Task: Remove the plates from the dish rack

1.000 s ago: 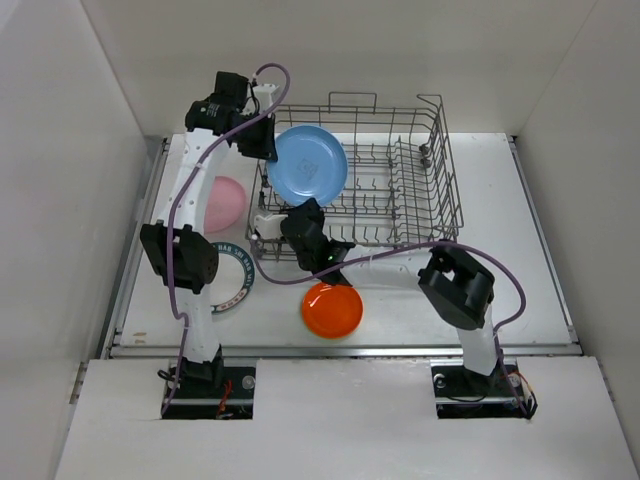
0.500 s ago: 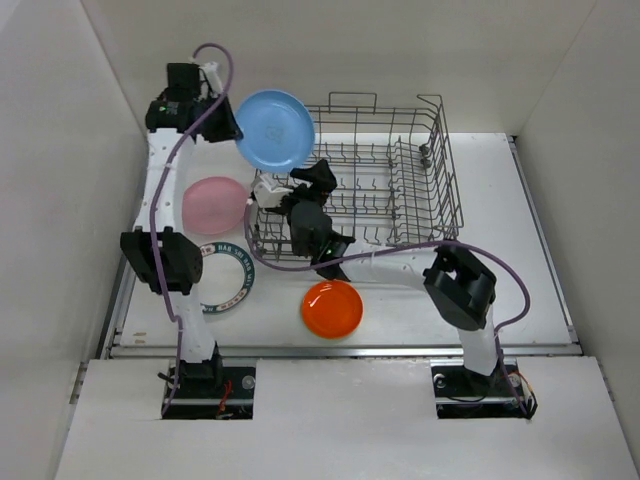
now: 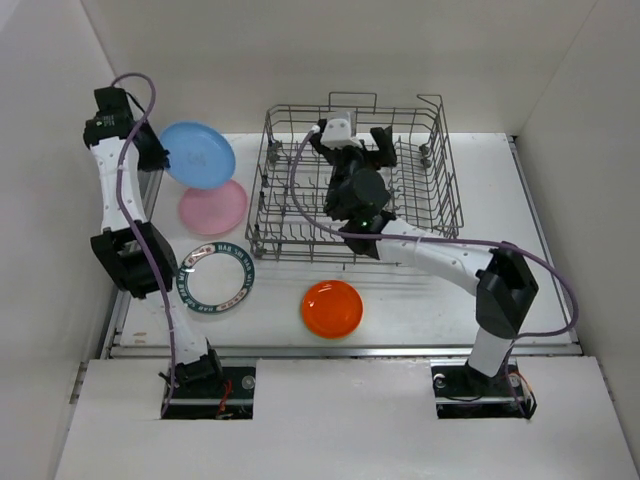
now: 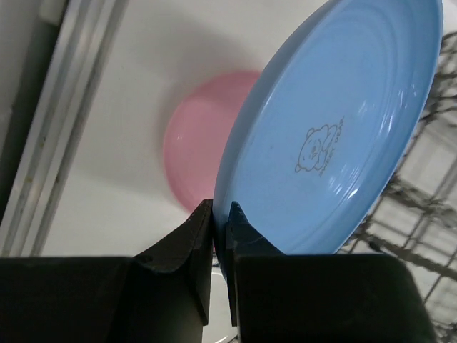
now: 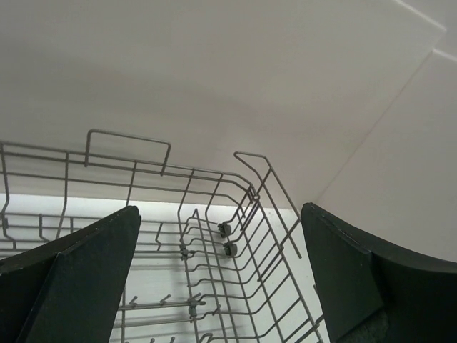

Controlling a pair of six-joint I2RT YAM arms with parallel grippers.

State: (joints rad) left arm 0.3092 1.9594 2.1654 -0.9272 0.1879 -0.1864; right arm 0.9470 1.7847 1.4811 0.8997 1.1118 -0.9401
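Note:
My left gripper [image 4: 220, 214] is shut on the rim of the blue plate [image 4: 335, 128], which it holds tilted in the air at the far left [image 3: 198, 153]. Just below it the pink plate [image 4: 196, 161] lies flat on the table [image 3: 213, 207]. A white plate with a dark teal lettered rim [image 3: 215, 280] and the orange plate [image 3: 332, 308] also lie on the table. The grey wire dish rack [image 3: 420, 190] stands at the back centre. My right gripper [image 3: 352, 140] hovers over the rack's middle, open and with nothing in it [image 5: 221, 271]. The rack [image 5: 214, 236] shows only bare tines below it.
White walls close in the left, back and right. A metal rail [image 4: 43, 143] runs along the table's left edge, near the left arm [image 3: 120, 190]. The right arm [image 3: 450, 260] stretches across the rack's front right corner.
My left arm has swung the blue plate left, away from the rack, to above the pink plate. My right gripper has moved from the rack's front left up over its middle and opened.

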